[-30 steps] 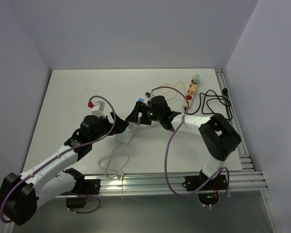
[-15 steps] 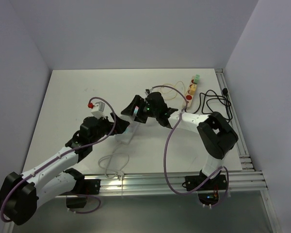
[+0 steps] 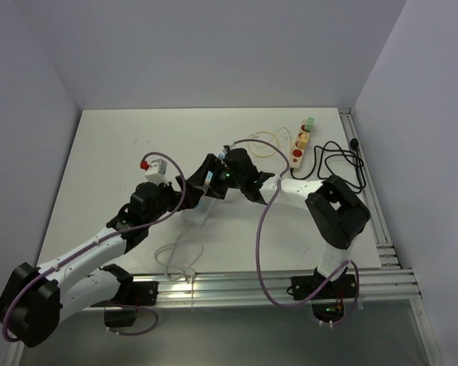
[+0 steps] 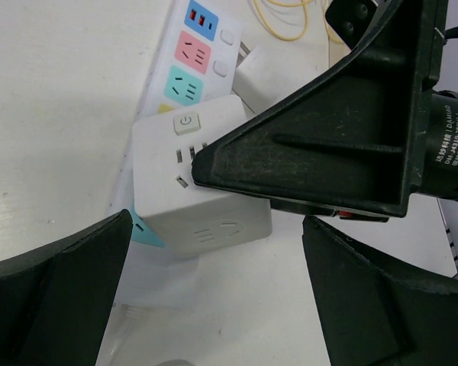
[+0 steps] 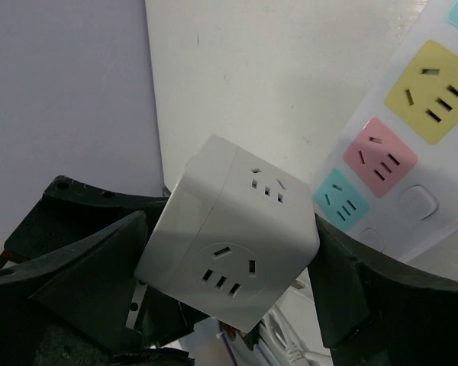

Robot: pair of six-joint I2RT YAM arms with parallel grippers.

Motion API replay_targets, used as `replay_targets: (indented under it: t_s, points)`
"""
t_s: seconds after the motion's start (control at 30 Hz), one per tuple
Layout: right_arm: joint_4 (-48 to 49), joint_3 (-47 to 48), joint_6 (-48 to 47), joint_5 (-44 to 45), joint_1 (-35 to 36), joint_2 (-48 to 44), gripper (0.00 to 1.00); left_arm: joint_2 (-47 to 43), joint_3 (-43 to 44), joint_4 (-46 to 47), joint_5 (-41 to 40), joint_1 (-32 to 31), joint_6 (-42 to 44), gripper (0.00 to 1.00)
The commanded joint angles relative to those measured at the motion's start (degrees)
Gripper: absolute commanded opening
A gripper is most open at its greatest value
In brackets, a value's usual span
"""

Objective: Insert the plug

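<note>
From the near edge of the counter (image 3: 114,145), a loose white cable (image 3: 175,255) lies curled between the two arm bases. Just past it the left gripper (image 4: 217,217) hangs with its fingers spread wide and nothing between them, pointing at the white plug cube (image 4: 183,191). The right gripper (image 5: 229,252) reaches in from the other side and is clamped on that cube, one finger on each flank.

From overhead the cube is almost lost among the black fingers. Only the wrist cameras show it properly. The left wrist view catches a power button and slots on its upper face, with the cube sitting over the power strip (image 4: 192,55), hiding part of the coloured socket row. The right wrist view shows the cube tilted, two socket faces towards the lens and a metal prong bare at its lower corner. Beside it the strip's yellow, pink and teal sockets are uncovered. I cannot tell whether the cube touches the strip.

Farther back lie a yellow cord (image 3: 269,139), a second strip (image 3: 300,139) and a black cable (image 3: 337,158).
</note>
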Motion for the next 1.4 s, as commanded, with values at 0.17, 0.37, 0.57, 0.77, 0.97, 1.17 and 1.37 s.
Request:
replay_targets:
  t_s: [0.17, 0.37, 0.57, 0.77, 0.97, 1.17, 1.37]
  points:
    - [3.85, 2.80, 4.28, -0.23, 1.20, -1.15, 0.39, 0.44, 1.48, 4.41, -6.15, -2.36, 1.87, 1.00]
    - [3.76, 2.98, 4.98, 0.03, 1.81, -1.93, 0.39, 2.47, 1.49, 5.72, -9.49, -4.03, 1.87, 0.92]
    - [2.89, 2.45, 5.16, 0.47, 2.17, -2.99, 0.40, 4.13, 1.75, 6.69, -10.02, -4.21, 2.13, 0.66]
    - [1.75, 2.36, 4.81, 0.48, 2.34, -3.96, 0.48, 3.88, 1.05, 8.54, -11.25, -4.30, 1.95, 0.47]
    - [1.13, 2.54, 3.84, -0.14, 2.34, -4.22, 0.61, -0.08, -0.53, 11.08, -6.42, -4.30, 5.73, 0.42]
    - [-0.09, 2.63, 2.61, -0.49, 2.08, -4.83, 0.86, -3.33, 0.08, 8.63, -5.10, -4.21, 7.14, 0.39]
    - [-2.91, 3.60, -0.29, -0.23, 0.85, -6.24, 1.00, -5.88, -1.15, 8.10, -3.17, -4.21, 6.53, 0.38]
